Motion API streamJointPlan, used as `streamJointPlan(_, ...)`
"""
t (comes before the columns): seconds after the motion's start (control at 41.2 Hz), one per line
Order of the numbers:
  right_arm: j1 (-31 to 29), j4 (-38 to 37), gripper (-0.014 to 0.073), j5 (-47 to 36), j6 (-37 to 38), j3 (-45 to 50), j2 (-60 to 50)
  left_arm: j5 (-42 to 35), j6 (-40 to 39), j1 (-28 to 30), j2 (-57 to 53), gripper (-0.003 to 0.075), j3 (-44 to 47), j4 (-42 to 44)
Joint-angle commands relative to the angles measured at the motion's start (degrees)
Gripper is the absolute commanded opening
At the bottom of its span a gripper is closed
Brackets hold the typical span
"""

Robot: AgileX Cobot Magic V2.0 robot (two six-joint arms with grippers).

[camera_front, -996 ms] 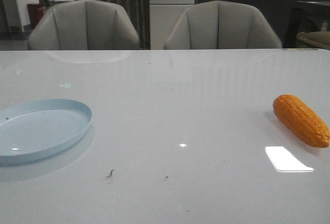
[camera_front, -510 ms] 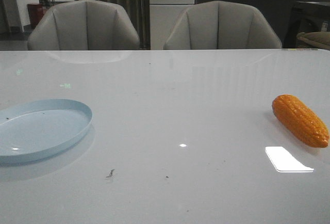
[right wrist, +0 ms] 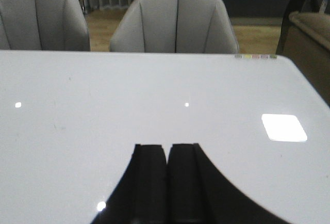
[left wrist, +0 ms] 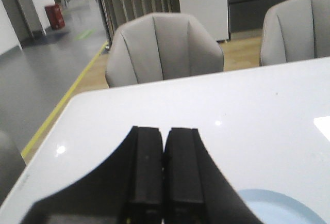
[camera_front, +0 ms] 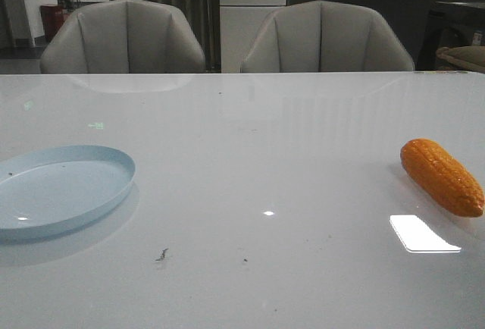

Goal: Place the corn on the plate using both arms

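Note:
The orange-yellow corn point(camera_front: 442, 177) lies on the white table at the far right of the front view, tapered end toward the front right. The pale blue plate point(camera_front: 57, 189) sits at the left, empty; a piece of its rim shows in the left wrist view point(left wrist: 278, 208). Neither arm shows in the front view. My left gripper point(left wrist: 164, 131) is shut and empty high above the table. My right gripper point(right wrist: 168, 146) is shut and empty above bare table. The corn is out of both wrist views.
Two grey chairs point(camera_front: 125, 37) point(camera_front: 326, 37) stand behind the table's far edge. A bright light reflection point(camera_front: 423, 233) lies just in front of the corn. Small dark specks point(camera_front: 162, 254) lie on the table near the front middle.
The corn and the plate stay put. No arm enters the front view.

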Motion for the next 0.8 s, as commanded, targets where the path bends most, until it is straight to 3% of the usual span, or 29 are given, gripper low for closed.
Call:
streamJointPlan(0.0, 0.0, -0.6, 0.0029, -2.7, 0.1, -2.2, 3.3, -5.4, -0.5, 0.0, 4.1, 0.009, -1.6, -3.3)
streamJointPlan(0.146, 0.0, -0.6, 0.0031, -1.5, 0.1, -2.2, 8.2, -5.2, -0.5, 0.0, 9.4, 0.0108, -1.6, -4.9)
streamJointPlan(0.267, 0.0, -0.6, 0.0046, -1.4, 0.2, -2.2, 11.2, -4.9, -0.5, 0.0, 11.5, 0.0215, -1.6, -4.9)
streamJointPlan(0.364, 0.0, -0.6, 0.0206, -0.8, 0.2, -2.2, 13.3, -4.6, -0.5, 0.0, 12.2, 0.0399, -1.6, -4.9)
streamJointPlan(0.437, 0.0, -0.6, 0.0394, -0.7, 0.2, -2.2, 14.6, -5.1, -0.5, 0.0, 12.2, 0.0469, -1.6, -4.9)
streamJointPlan(0.486, 0.0, -0.6, 0.0501, -1.2, 0.2, -2.2, 15.2, -5.5, -0.5, 0.0, 12.2, 0.0469, -1.6, -4.9)
streamJointPlan(0.559, 0.0, -0.6, 0.0575, -1.6, 0.2, -2.2, 16.0, -5.6, -0.5, 0.0, 12.5, 0.0468, -1.6, -4.9)
streamJointPlan(0.704, 0.0, -0.6, 0.0584, -1.6, 0.2, -2.2, 17.1, -4.7, -0.5, 0.0, 13.7, 0.0468, -2.0, -5.8)
streamJointPlan(0.777, 0.0, -0.6, 0.0584, -1.5, 0.2, -2.2, 17.3, 0.4, -0.5, 0.0, 15.2, 0.0468, -3.6, -6.2)
